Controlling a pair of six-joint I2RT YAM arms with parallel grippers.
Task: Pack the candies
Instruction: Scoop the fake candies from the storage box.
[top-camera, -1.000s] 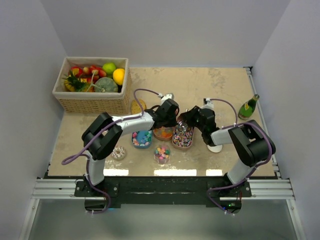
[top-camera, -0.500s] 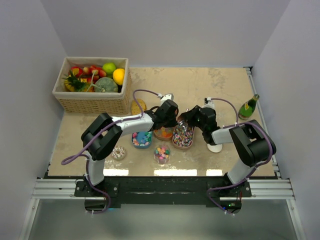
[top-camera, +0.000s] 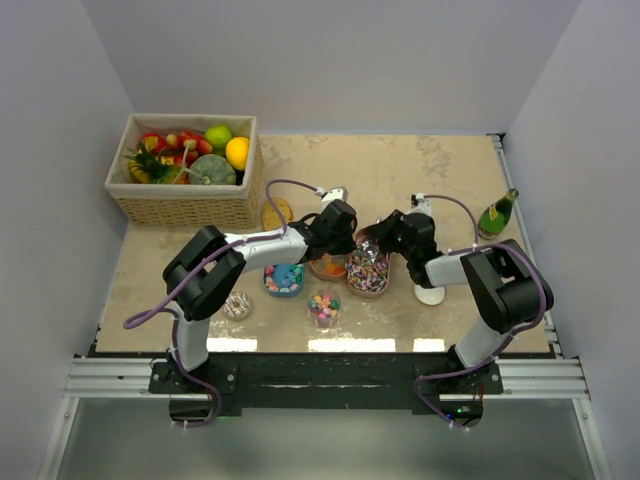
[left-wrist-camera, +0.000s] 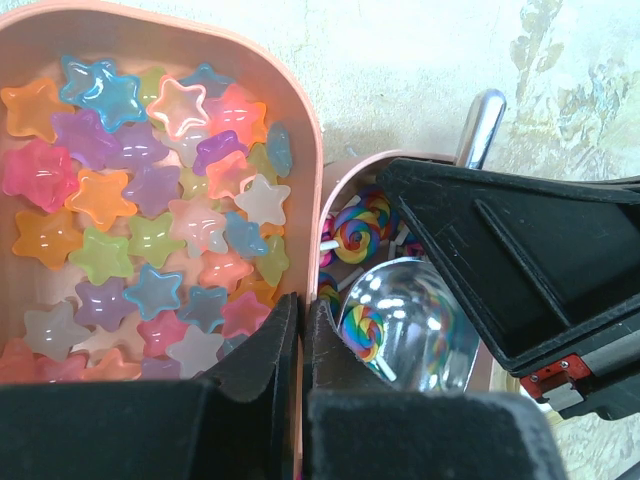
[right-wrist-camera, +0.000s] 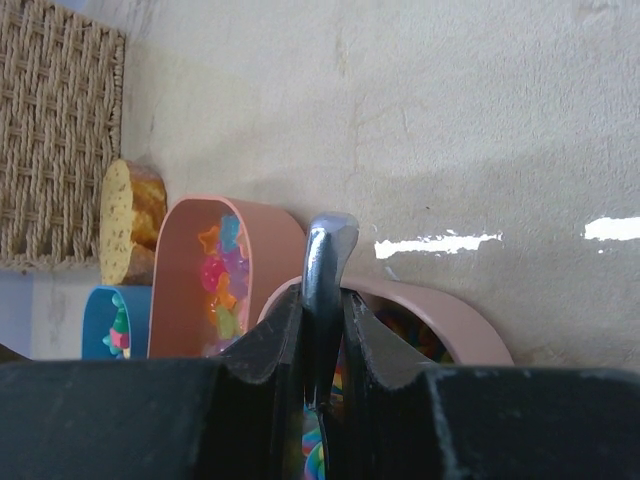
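**Scoop down in the swirl candies, 2 trays side by side**

Right wrist view: The right gripper (right-wrist-camera: 322, 300) is clamped on the shiny scoop (right-wrist-camera: 326, 250). Only the handle shows. The bowl is hidden under the fingers. The pink swirl tray (right-wrist-camera: 450, 320) is cut off at the bottom. The pink star tray (right-wrist-camera: 262, 215) sits just left of it.

Left wrist view: The left gripper (left-wrist-camera: 302, 318) is squeezed tight on the thin wall of the star tray, and its fingers hide the near end. Star candies (left-wrist-camera: 150, 200) fill that tray. Swirl candies (left-wrist-camera: 355, 228) lie in the tray right beside it, mostly hidden by the right gripper. The scoop's bowl rests among them.

Top view: Both grippers meet over the 2 trays and cover much of them. Since 1 second ago the right arm has slid a little to the right. The left arm looks the same. In front stands a clear cup (top-camera: 323, 320) of ball candies (top-camera: 322, 298). A blue dish (top-camera: 285, 294) sits left of the star tray. A piece of bread lies by the fruit basket (top-camera: 180, 208). A green bottle (top-camera: 497, 213) is far right.
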